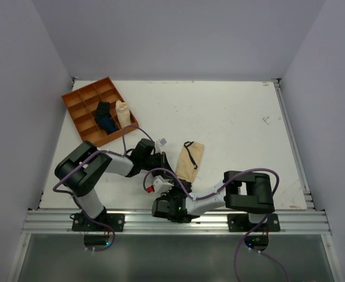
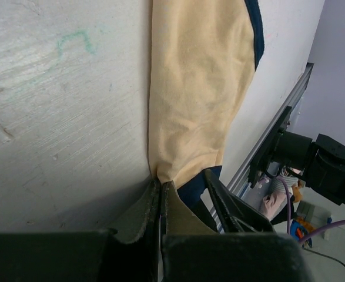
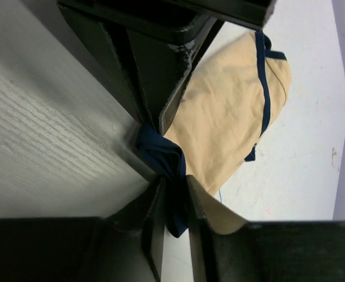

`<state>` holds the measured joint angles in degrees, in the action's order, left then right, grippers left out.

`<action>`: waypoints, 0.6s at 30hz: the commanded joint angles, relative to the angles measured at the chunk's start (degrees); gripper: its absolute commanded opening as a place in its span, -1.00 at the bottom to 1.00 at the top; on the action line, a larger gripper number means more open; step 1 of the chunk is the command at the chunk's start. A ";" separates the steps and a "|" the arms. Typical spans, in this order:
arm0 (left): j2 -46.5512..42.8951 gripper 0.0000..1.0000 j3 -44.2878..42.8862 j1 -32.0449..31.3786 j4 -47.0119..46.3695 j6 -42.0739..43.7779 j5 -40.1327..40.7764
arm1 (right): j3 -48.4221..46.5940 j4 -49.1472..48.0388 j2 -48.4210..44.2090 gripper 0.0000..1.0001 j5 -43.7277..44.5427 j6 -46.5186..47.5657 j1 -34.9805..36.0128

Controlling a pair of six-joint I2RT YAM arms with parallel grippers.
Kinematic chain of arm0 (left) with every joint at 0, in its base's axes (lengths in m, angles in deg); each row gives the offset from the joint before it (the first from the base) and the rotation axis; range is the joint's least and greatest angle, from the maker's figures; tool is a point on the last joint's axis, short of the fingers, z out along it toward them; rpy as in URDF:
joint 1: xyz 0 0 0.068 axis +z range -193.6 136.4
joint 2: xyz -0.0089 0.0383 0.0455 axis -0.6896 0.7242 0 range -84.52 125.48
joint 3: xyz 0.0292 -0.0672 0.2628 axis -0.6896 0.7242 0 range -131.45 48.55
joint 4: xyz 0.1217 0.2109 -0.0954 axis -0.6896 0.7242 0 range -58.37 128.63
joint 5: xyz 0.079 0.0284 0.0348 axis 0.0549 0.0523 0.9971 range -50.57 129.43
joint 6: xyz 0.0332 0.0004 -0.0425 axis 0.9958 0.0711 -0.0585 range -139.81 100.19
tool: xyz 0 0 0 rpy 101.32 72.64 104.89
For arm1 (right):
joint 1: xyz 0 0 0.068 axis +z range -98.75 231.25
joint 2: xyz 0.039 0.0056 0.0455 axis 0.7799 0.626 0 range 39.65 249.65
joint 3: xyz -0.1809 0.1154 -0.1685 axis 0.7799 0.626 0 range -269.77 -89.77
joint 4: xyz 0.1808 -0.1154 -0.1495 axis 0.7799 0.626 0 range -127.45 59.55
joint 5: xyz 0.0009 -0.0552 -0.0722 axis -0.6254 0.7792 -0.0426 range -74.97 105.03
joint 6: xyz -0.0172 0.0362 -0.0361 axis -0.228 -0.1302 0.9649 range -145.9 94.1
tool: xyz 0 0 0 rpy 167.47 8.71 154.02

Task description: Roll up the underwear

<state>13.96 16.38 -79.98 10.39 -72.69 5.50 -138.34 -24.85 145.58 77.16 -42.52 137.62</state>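
The underwear (image 1: 191,158), beige cloth with a thin dark edge band, lies flat and stretched away from me at the table's near middle. My left gripper (image 1: 172,170) reaches in from the left and is shut on the beige near corner (image 2: 160,183). My right gripper (image 1: 178,180) comes from below, right beside the left one. In the right wrist view the bunched dark band (image 3: 160,154) fills the gap between the right gripper's (image 3: 175,182) jaws. The left fingers (image 3: 151,88) are shut on the cloth right beside it. The right finger (image 2: 219,197) also shows in the left wrist view.
An orange-brown compartment tray (image 1: 72,97) sits at the far left, holding a dark blue roll (image 1: 104,117) and a cream roll (image 1: 122,113). A metal rail (image 1: 178,222) runs along the near table edge. Grey walls close in the left, right and far sides.
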 commanded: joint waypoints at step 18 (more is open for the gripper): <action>-8.38 -0.09 3.60 3.33 1.72 3.13 4.75 | 1.56 -1.09 -11.00 -1.00 -20.45 1.95 -6.91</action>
<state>8.69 18.83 -77.90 11.05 -71.44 7.25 -136.48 -27.38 138.44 63.19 -38.55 132.22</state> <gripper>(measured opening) 0.431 0.025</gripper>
